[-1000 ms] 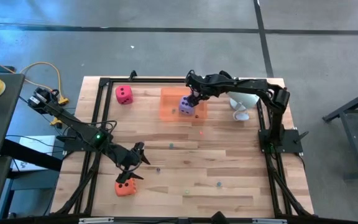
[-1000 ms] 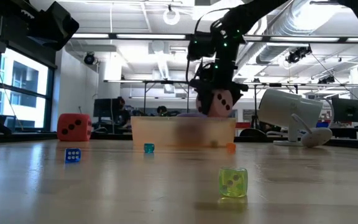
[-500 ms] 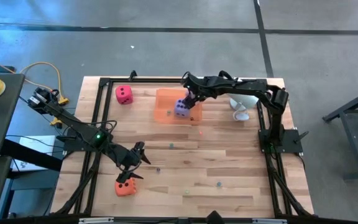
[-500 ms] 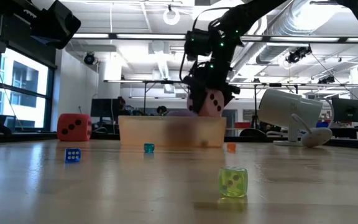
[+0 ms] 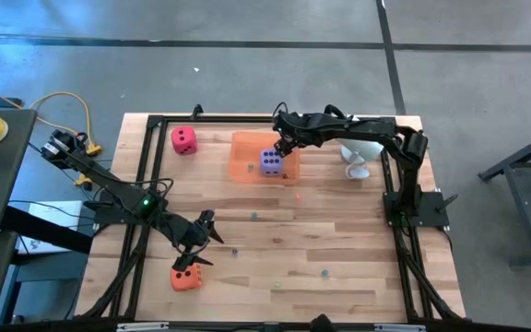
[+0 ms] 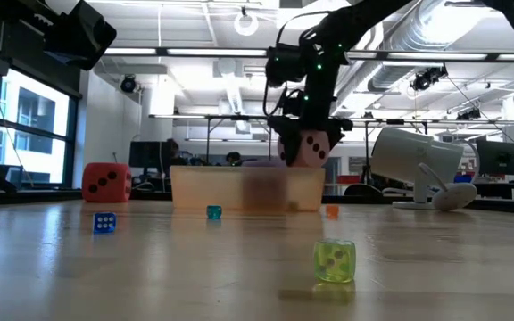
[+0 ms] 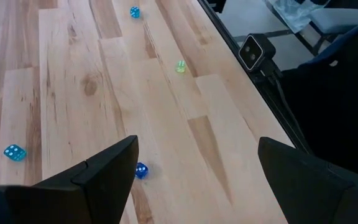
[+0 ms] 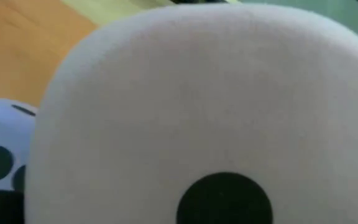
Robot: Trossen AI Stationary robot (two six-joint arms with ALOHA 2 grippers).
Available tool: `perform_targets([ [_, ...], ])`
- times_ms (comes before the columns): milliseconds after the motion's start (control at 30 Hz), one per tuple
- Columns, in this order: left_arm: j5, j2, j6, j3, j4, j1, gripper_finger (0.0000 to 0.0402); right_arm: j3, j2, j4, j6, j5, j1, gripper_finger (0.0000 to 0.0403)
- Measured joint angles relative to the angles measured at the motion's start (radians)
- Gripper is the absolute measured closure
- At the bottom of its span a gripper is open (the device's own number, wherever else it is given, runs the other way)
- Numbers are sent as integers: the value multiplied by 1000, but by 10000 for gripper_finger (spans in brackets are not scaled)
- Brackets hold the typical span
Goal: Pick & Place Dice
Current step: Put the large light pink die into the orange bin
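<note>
Right gripper (image 6: 309,150) is clamped on the soft light pink die with dark pips (image 6: 309,148), held over the translucent orange square tray (image 5: 247,152). Purple die (image 5: 271,162) sits inside the tray. Left gripper (image 5: 194,259), fingers apart, hovers by the orange die (image 5: 186,278); red-magenta die (image 5: 184,140) sits beside the tray.

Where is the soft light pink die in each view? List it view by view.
High view: hidden under the right gripper.
Low view: soft light pink die in that gripper, above centre.
Left wrist view: not in it.
Right wrist view: fills the picture.
Shared landmark: translucent orange square tray beneath it.
</note>
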Motion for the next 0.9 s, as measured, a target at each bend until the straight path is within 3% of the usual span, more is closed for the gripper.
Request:
perform_targets([
  [367, 0, 0, 0, 0, 0, 0, 78, 0, 29, 44, -28, -26, 41, 44],
  [567, 0, 0, 0, 0, 0, 0, 78, 1, 29, 127, -63, -143, 41, 46],
  [900, 1, 0, -5, 0, 0, 0, 78, 1, 29, 128, -55, -146, 29, 35],
])
